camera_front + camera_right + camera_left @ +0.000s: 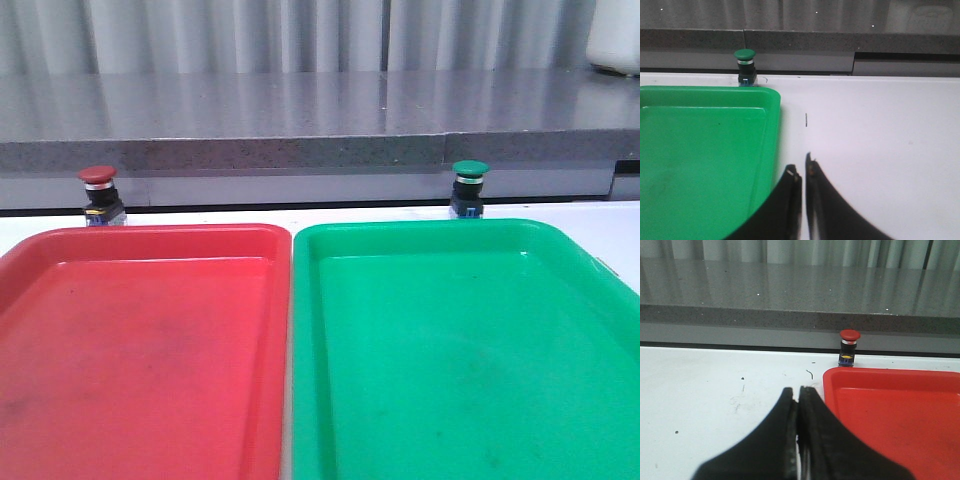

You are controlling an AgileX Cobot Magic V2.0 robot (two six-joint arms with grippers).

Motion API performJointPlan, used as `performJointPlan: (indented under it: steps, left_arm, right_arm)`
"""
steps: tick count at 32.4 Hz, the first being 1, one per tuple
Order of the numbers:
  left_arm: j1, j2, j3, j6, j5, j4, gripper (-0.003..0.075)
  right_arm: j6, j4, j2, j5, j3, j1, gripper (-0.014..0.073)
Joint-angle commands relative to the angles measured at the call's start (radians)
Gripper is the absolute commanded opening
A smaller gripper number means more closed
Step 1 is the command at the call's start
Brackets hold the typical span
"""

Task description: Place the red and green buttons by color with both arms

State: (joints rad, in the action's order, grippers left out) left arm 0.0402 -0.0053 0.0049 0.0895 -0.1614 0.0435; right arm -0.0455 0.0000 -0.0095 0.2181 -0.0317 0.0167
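The red button (99,192) stands upright on the white table behind the red tray's (150,245) far left rim; it also shows in the left wrist view (849,345). The green button (469,186) stands upright behind the green tray's (420,235) far rim; it also shows in the right wrist view (745,65). My left gripper (799,390) is shut and empty, over the table beside the red tray's (880,377) left edge, well short of the red button. My right gripper (802,167) is shut and empty beside the green tray's (772,115) right edge. Neither gripper shows in the front view.
A grey speckled ledge (320,140) runs along the table's back, just behind both buttons. The two trays lie side by side, nearly touching. A white object (615,40) stands on the ledge at the far right. White table (880,130) lies outside each tray.
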Motion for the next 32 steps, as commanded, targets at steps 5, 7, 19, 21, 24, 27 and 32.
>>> performJointPlan:
  steps: [5,7,19,21,24,27,32]
  left_arm:
    - [0.001,-0.016,0.023,-0.001,0.103,0.008,-0.0020]
    - [0.001,-0.016,0.023,-0.001,0.131,0.008,-0.0020]
    - [0.001,-0.005,-0.080,0.014,0.364,-0.071,-0.0020]
    - [0.001,0.018,-0.146,0.014,0.282,-0.069,-0.0020]
    - [0.001,0.070,-0.246,0.014,0.174,-0.069,-0.0020]
    - [0.001,0.161,-0.328,0.014,0.095,-0.065,-0.0020]
    - [0.001,0.303,-0.421,0.014,0.051,-0.059,-0.0020]
  right_arm:
    - [0.005,0.000,-0.017,-0.112,0.011,-0.004,0.0047]
    - [0.005,0.000,-0.017,-0.126,0.011,-0.004,0.0047]
    - [0.005,0.000,-0.015,-0.201,0.158,-0.004,0.0045]
    - [0.005,0.000,-0.004,-0.181,0.218,-0.004,0.0016]
    - [0.005,0.000,0.044,-0.101,0.326,-0.004,-0.0084]
    - [0.004,0.000,0.127,-0.033,0.425,-0.004,-0.0095]
    - [0.004,0.000,0.283,0.004,0.535,-0.004,-0.0099]
